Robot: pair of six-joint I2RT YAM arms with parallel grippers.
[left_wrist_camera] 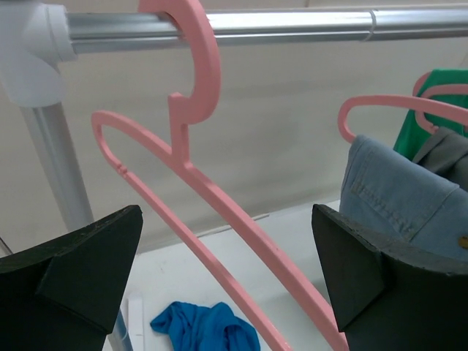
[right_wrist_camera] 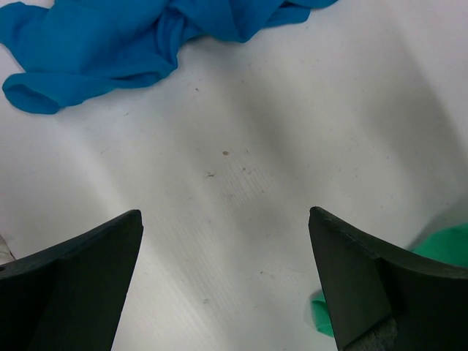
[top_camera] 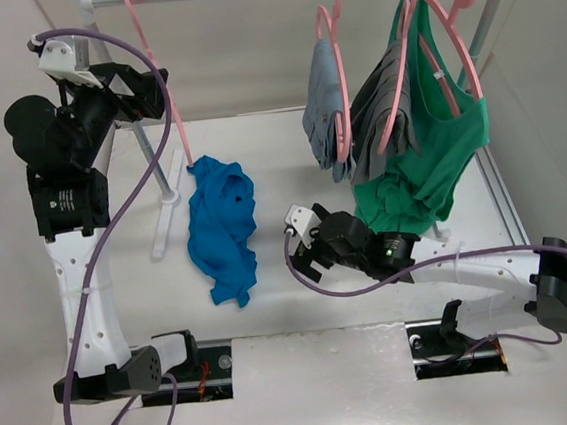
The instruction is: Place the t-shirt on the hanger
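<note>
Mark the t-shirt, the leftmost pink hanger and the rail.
t-shirt (top_camera: 223, 228), top external view, middle of the crumpled cloth
hanger (left_wrist_camera: 227, 206), left wrist view, on its sloping arm
rail (left_wrist_camera: 292, 25), left wrist view, bare stretch right of the hook

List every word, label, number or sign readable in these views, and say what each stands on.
No text is readable in any view.
Black joint block on the left arm: a small white marking, too small to read.
The t-shirt and the hanger: no print or label shows.
</note>
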